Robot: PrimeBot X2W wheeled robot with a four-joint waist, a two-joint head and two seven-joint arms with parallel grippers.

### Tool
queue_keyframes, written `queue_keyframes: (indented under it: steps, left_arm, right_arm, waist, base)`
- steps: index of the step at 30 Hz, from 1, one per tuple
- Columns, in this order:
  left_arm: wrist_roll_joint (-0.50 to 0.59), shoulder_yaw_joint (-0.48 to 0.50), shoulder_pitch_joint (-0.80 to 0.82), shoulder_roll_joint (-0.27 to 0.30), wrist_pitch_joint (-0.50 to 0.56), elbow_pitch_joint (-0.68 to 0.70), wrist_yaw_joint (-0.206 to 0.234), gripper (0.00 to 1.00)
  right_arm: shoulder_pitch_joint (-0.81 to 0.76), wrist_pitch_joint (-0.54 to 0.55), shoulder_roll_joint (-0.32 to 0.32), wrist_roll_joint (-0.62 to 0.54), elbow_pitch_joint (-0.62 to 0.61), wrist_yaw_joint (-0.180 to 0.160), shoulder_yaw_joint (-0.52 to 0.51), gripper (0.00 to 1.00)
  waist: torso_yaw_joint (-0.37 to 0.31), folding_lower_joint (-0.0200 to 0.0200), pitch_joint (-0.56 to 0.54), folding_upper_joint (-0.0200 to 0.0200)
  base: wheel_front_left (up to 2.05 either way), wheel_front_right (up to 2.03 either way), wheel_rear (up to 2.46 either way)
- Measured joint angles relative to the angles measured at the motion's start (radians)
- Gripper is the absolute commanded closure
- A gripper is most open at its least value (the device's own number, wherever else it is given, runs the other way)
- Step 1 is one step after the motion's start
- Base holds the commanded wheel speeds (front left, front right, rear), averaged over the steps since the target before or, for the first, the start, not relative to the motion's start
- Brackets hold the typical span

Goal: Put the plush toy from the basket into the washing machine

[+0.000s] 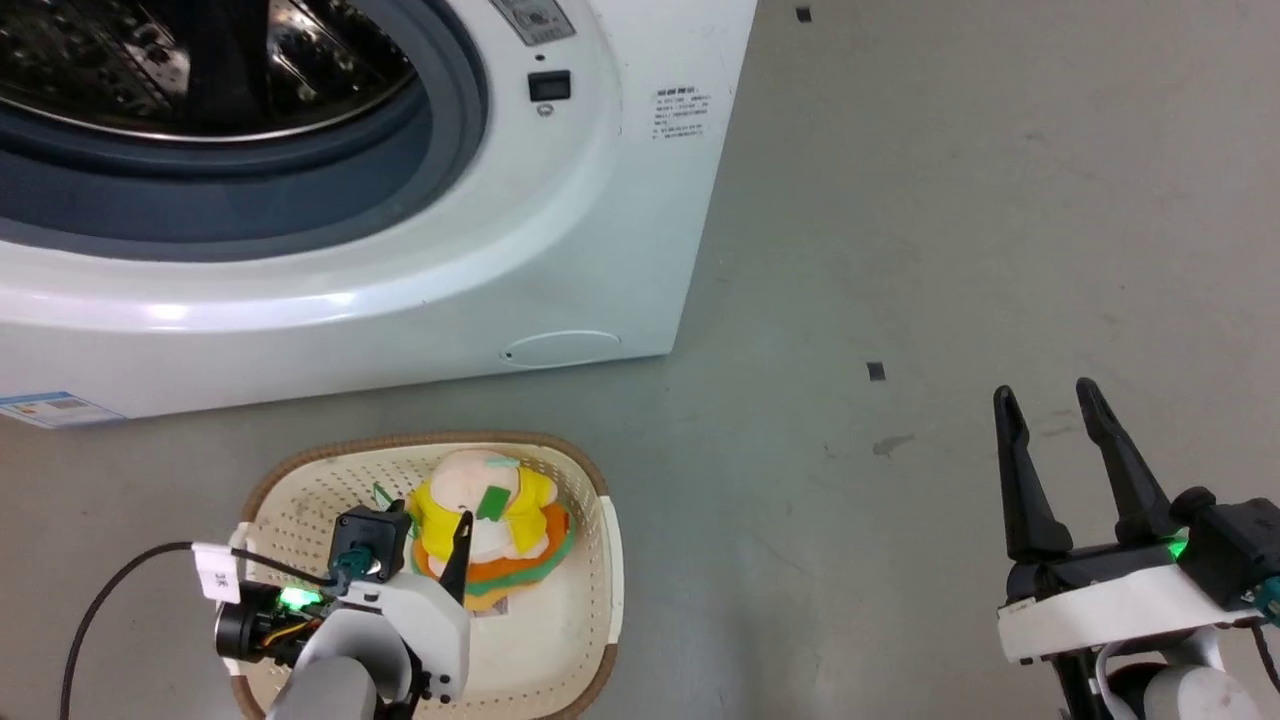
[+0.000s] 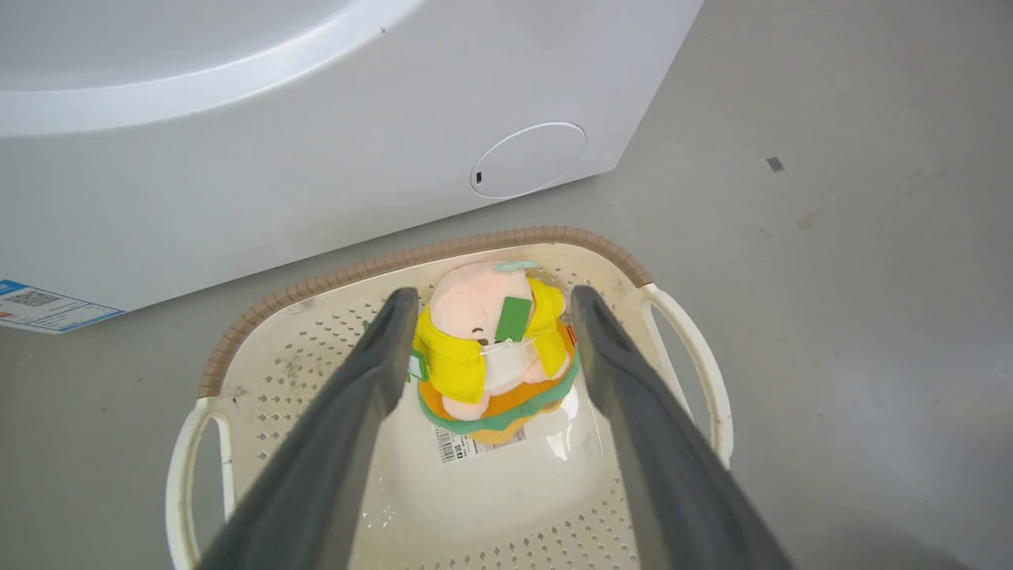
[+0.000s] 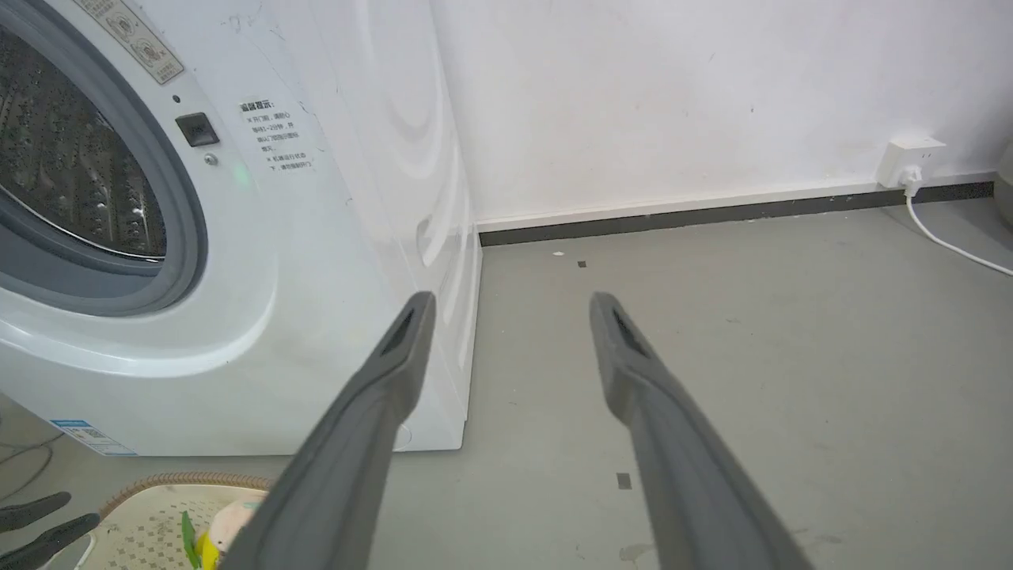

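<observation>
Grey floor (image 1: pixel 950 250) runs under everything, scuffed and dotted with a few small dark marks. On it stands the white front-loading washing machine (image 1: pixel 400 300), its doorway open to the head view, with the grey rubber door ring (image 1: pixel 300 190) framing the shiny perforated steel drum (image 1: pixel 150 60). A round cover (image 1: pixel 560 348) sits low on its front, near the right corner. Just before the machine, near it but apart, the cream perforated basket (image 1: pixel 420 440) rests on the floor, with its brown woven-look rim towards the washer and white handles at the sides. The left tool (image 2: pixel 495 294) hovers above the basket with its two dark fingers spread wide and released; it grasps nothing. The right tool (image 1: pixel 1045 390) hangs over bare floor well to the right of the basket, fingers likewise parted and holding nothing. The plush toy (image 1: pixel 490 520) sits upright in the basket, in the half nearer the washing machine, and lies below and beyond the left tool's fingertips; neither finger touches its yellow jacket. Its orange-and-green round base partly covers a label sticker (image 2: pixel 475 443) on the basket's bottom. A green patch (image 2: pixel 513 318) lies across its pale pink head.
</observation>
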State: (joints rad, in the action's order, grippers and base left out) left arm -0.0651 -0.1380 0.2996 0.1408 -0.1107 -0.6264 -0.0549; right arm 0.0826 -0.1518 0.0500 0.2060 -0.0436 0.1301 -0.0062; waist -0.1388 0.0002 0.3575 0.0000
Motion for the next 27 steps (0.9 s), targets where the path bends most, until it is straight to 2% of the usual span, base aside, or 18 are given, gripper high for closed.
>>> queue_keyframes:
  steps: [9, 14, 27]
  left_arm:
    - [-0.005, -0.033, 0.085, 0.052, 0.012, -0.135, -0.019, 0.00]
    - [-0.009, -0.044, 0.136, 0.079, 0.011, -0.207, -0.001, 0.00]
    - [0.005, -0.118, 0.271, 0.132, -0.015, -0.365, -0.005, 0.00]
  right_arm:
    - [0.028, -0.019, 0.000, 0.036, -0.007, 0.000, 0.008, 0.00]
    - [0.041, -0.028, 0.000, 0.065, -0.007, 0.000, 0.013, 0.00]
    - [0.073, -0.054, 0.000, 0.126, -0.016, 0.000, 0.016, 0.00]
  waist:
    - [-0.034, -0.0001, 0.089, 0.0000]
    - [-0.055, 0.0000, 0.141, 0.0000]
    - [-0.105, 0.0000, 0.272, 0.0000]
  base:
    - [0.00, 0.00, 0.00]
    - [0.00, 0.00, 0.00]
    - [0.00, 0.00, 0.00]
